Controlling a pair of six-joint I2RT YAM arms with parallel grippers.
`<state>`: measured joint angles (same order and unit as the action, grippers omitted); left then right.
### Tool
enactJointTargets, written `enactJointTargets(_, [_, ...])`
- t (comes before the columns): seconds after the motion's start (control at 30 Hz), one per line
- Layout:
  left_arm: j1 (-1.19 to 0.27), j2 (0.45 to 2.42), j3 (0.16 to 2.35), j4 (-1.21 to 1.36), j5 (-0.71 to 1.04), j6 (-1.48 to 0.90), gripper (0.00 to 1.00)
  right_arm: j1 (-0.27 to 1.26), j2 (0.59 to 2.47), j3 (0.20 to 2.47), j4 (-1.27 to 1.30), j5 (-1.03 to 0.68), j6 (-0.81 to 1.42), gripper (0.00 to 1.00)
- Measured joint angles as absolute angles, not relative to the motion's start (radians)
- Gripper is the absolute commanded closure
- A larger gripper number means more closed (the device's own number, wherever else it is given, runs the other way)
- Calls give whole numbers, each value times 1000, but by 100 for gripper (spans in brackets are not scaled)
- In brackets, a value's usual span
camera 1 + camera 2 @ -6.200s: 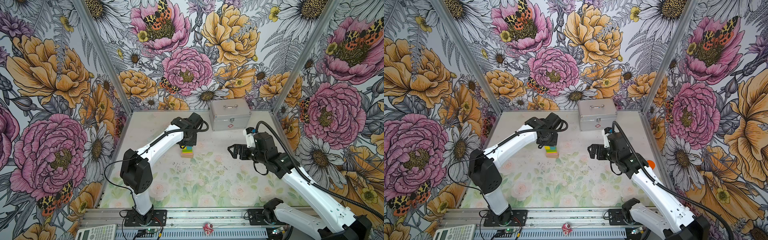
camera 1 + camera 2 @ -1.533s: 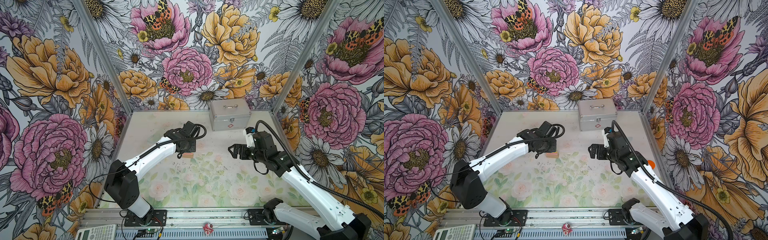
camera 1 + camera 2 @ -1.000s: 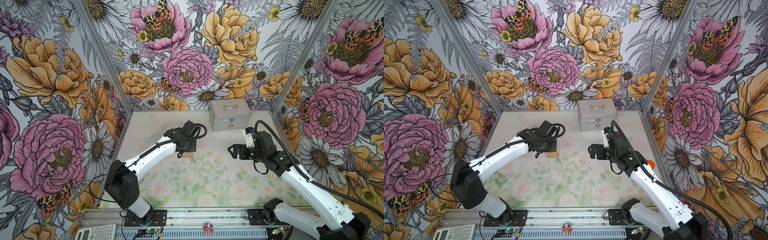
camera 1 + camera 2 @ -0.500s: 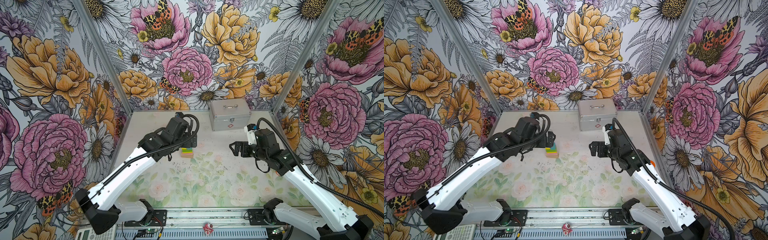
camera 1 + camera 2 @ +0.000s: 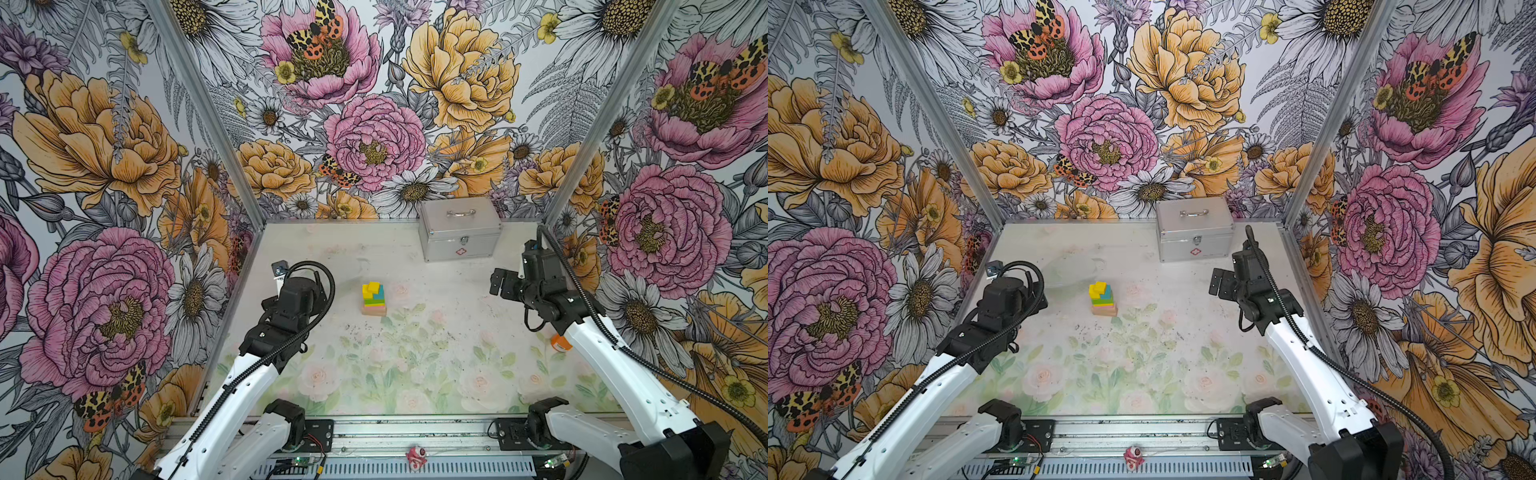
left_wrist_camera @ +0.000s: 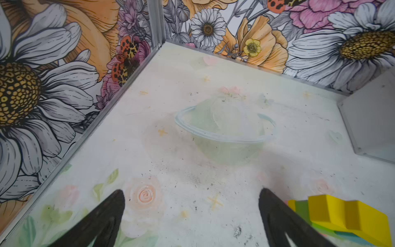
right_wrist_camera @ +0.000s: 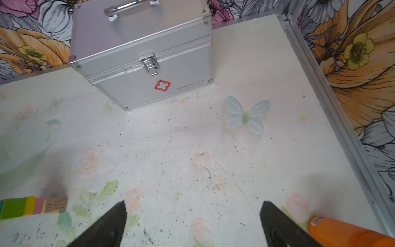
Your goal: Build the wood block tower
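Tower (image 5: 373, 299) stands upright on the table (image 5: 415, 365), just left of centre in both top views (image 5: 1103, 298). Layers from the bottom: tan base, pink, yellow, green, then teal and yellow cubes on top. Both grippers are clear of it.

Left gripper (image 6: 191, 192): jaws wide apart, with only bare table between the fingers. In the left wrist view the tower's yellow and green blocks show just beside one finger. In the top views this arm sits at centre left, near the tower.

Right gripper (image 7: 193, 203): jaws wide apart, nothing held. In a top view it hangs at centre right (image 5: 498, 282), well apart from the tower.

Case (image 5: 459, 230) sits at upper centre right against the back wall, lid down and latch shut (image 7: 141, 53).

A pale ringed planet is printed on the table covering ahead of the left gripper. An orange object (image 7: 342, 233) lies beside one right finger; its kind cannot be told.
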<state>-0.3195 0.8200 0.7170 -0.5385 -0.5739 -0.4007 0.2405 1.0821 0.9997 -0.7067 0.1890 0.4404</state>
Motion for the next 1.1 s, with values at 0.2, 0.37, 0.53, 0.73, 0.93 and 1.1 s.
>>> enactJointTargets(0.2, [-282,729,513,-250,-610,-378,1,241,1079,942,-628,266,420,0])
enactJointTargets(0.37, [-252,779,401,-55,-611,-309,1,241,1053,795,-438,341,395,0])
enactJointTargets(0.53, [-202,848,372,86,-599,-252,1,241,1035,654,-262,405,358,0])
enactJointTargets(0.73, [-139,860,331,210,-552,-221,1,228,1063,645,-138,469,312,0])
enactJointTargets(0.93, [-86,897,322,259,-511,-201,1,210,1101,611,-29,492,293,0])
enactJointTargets(1.1, [-74,929,274,336,-484,-197,1,190,1147,543,44,506,268,0])
